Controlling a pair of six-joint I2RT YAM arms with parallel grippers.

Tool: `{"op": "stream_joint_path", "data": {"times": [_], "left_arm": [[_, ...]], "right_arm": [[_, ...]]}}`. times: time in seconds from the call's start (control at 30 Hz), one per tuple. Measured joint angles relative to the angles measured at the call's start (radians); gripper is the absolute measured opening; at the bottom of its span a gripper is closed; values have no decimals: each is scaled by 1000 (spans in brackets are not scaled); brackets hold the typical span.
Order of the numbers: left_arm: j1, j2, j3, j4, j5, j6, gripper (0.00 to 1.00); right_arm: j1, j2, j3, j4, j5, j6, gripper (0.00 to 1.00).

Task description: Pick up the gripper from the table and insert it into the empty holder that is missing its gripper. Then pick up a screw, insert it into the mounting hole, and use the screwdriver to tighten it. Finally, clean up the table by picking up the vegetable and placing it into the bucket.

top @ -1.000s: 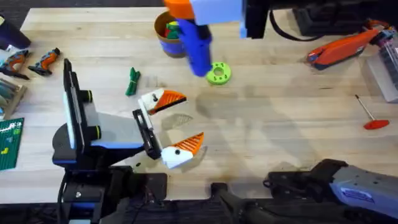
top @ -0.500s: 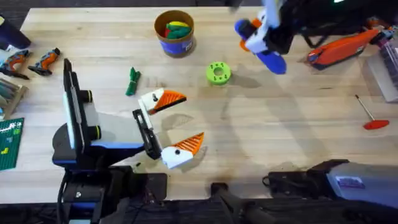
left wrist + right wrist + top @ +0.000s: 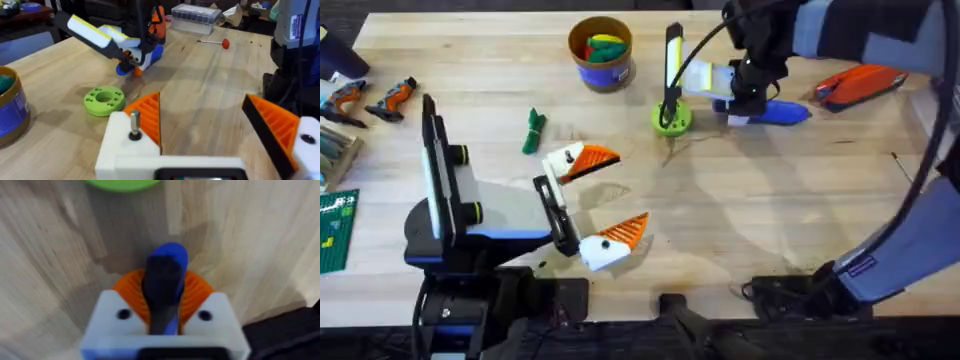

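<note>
Right gripper (image 3: 745, 100), screwdriver (image 3: 775, 112) clamped, now lower, beside green disc (image 3: 670, 120)

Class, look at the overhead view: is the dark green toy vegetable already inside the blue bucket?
No. The vegetable lies on the bare table, apart from the bucket.

blue screwdriver (image 3: 775, 112) level above table, green vegetable (image 3: 532, 131) lying flat
</note>
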State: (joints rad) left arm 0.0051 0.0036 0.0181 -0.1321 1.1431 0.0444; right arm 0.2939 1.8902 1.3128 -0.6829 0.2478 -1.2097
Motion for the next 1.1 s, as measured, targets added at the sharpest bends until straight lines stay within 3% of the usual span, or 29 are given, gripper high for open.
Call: {"op": "stream_joint_path", "data": {"times": [0.13, 0.17, 0.2, 0.43, 0.77, 0.93, 1.0, 1.03, 1.07, 1.1], "left_arm": [[0, 0, 0, 0, 0, 0, 985], [0, 0, 0, 0, 0, 0, 985], [0, 0, 0, 0, 0, 0, 985], [0, 0, 0, 0, 0, 0, 985], [0, 0, 0, 6, -14, 1, 985], [2, 0, -10, 135, -142, -60, 985], [11, 0, -6, 122, -200, -93, 985], [18, 0, 0, 85, -227, -104, 985], [48, 5, 57, -87, -316, -102, 984], [61, 12, 94, -155, -350, -90, 984]], "right_arm": [[0, 3, 5, 12, 41, -22, 802], [0, 1, 8, 14, 47, -24, 924], [0, 1, 10, 14, 51, -25, 969], [0, -7, 11, 8, 62, 78, 985], [0, -247, 45, 69, 17, 548, 987], [0, -376, 75, 107, -21, 812, 987], [0, -407, 76, 101, -29, 886, 987], [0, -415, 76, 98, -32, 920, 987], [0, -423, 76, 93, -36, 1014, 991], [0, -423, 76, 93, -37, 1039, 990]]}}
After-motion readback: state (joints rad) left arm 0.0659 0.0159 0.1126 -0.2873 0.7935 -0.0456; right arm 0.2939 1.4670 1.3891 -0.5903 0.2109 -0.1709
